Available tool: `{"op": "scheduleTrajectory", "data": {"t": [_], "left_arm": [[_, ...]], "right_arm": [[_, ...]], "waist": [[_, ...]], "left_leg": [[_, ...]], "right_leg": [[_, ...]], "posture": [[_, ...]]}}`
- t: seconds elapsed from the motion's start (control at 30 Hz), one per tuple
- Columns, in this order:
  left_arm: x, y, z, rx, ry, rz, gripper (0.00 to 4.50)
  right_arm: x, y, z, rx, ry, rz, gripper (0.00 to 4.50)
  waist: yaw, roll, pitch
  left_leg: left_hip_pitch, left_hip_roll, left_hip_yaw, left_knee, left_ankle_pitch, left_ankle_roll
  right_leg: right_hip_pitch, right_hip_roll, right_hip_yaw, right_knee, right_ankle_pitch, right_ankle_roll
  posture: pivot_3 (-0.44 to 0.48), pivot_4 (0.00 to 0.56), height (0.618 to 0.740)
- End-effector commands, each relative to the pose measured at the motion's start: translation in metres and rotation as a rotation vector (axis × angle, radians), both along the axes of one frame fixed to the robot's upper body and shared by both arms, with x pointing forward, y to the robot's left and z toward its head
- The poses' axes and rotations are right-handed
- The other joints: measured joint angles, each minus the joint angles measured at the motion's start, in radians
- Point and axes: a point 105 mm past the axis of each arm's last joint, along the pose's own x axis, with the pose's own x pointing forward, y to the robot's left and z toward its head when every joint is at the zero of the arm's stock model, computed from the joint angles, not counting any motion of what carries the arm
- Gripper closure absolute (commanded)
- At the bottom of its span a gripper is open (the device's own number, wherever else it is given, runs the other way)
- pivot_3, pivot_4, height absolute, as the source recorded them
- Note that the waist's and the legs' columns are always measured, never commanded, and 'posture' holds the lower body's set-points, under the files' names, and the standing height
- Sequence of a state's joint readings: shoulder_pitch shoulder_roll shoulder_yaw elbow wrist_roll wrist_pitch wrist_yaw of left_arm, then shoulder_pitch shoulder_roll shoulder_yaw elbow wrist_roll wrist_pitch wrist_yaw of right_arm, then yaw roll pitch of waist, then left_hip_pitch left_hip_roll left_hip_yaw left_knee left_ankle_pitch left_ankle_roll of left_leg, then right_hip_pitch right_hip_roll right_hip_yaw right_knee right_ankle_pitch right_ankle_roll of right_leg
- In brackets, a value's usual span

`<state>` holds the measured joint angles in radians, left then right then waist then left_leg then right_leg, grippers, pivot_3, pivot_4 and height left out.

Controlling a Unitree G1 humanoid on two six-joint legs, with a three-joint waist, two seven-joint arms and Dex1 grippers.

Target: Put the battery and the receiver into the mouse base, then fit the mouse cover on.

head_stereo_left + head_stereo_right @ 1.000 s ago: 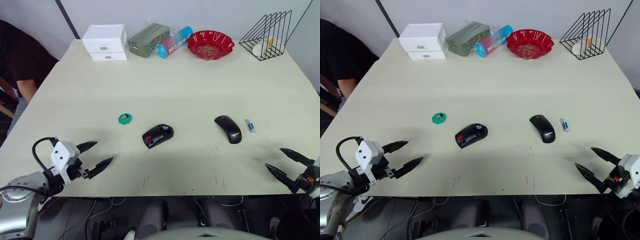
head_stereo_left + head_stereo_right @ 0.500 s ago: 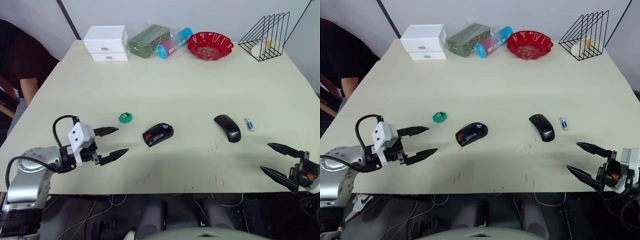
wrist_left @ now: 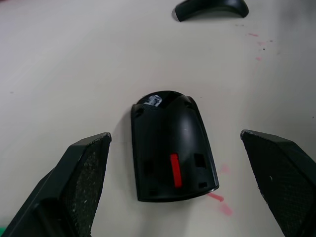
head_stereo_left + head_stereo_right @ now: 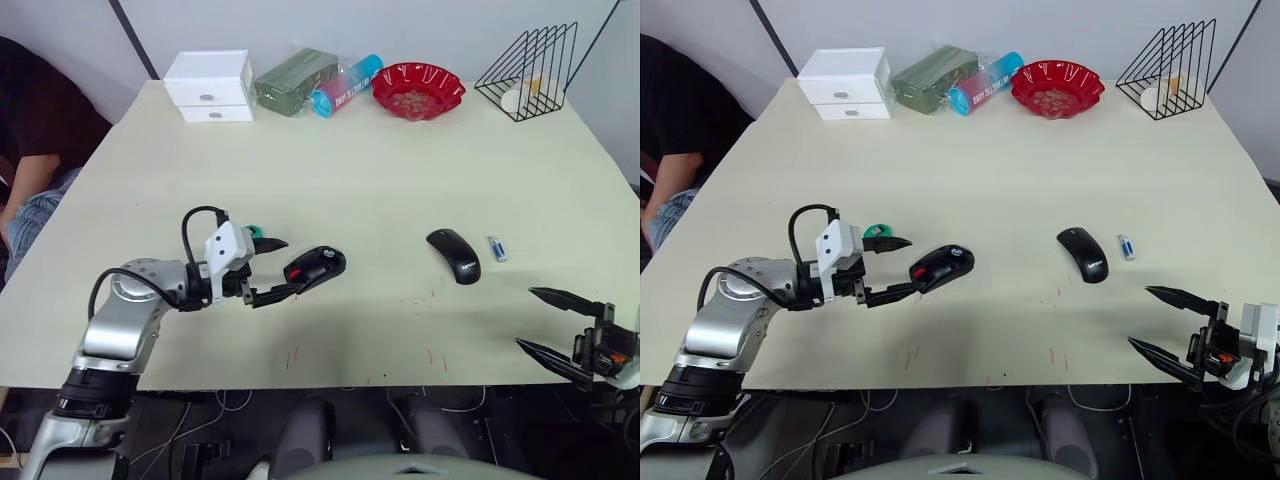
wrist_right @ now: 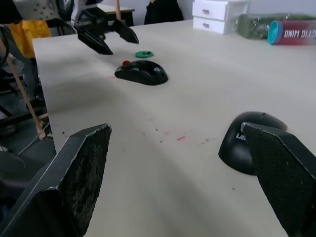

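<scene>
Your left gripper sits released beside the mouse base (not touching); your right gripper gapes too.

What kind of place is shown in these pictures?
Probably an office or lab workspace: a large pale table holding a white drawer box, a wire rack and a taken-apart mouse.

A black mouse base with a red patch is lying between the left gripper's black fingers, a glossy black mouse cover and blue-and-white battery sitting beyond, on cream.
</scene>
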<state>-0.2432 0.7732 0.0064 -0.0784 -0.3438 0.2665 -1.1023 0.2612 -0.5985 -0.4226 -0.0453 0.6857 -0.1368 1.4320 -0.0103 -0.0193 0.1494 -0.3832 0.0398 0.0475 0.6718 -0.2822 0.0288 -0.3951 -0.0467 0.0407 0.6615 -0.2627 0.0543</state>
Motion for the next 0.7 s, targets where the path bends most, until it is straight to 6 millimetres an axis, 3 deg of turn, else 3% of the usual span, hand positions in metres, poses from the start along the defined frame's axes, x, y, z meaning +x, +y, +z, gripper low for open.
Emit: {"op": "scheduleTrajectory", "data": {"t": [0.03,0.4,0.7], "left_arm": [[0.008,-0.006,0.001,0.01,-0.009,0.002,0.0],[0.034,-0.031,-0.015,0.039,0.001,0.009,0.0],[0.032,-0.044,-0.024,0.031,0.024,-0.022,0.0]], "right_arm": [[-0.002,-0.002,0.006,-0.015,-0.074,-0.004,0.06],[-0.003,-0.003,0.0,-0.012,-0.081,-0.005,0.06],[-0.006,-0.005,-0.001,-0.015,-0.08,-0.02,0.06]], "waist": [[0.001,0.0,0.0],[0.003,0.0,0.0],[-0.001,0.0,0.0]], "left_leg": [[0.0,0.0,0.0,0.0,0.0,0.0],[0.0,0.0,0.0,0.001,0.0,0.0],[0.0,-0.001,0.0,0.001,0.0,0.0]], "right_leg": [[0.0,0.0,0.0,0.0,0.0,0.0],[0.0,0.0,0.001,0.0,0.0,0.001],[0.0,0.0,0.001,0.0,0.001,0.001]], "posture": [[0.0,0.15,0.74],[0.0,0.15,0.74],[0.0,0.15,0.74]]}}
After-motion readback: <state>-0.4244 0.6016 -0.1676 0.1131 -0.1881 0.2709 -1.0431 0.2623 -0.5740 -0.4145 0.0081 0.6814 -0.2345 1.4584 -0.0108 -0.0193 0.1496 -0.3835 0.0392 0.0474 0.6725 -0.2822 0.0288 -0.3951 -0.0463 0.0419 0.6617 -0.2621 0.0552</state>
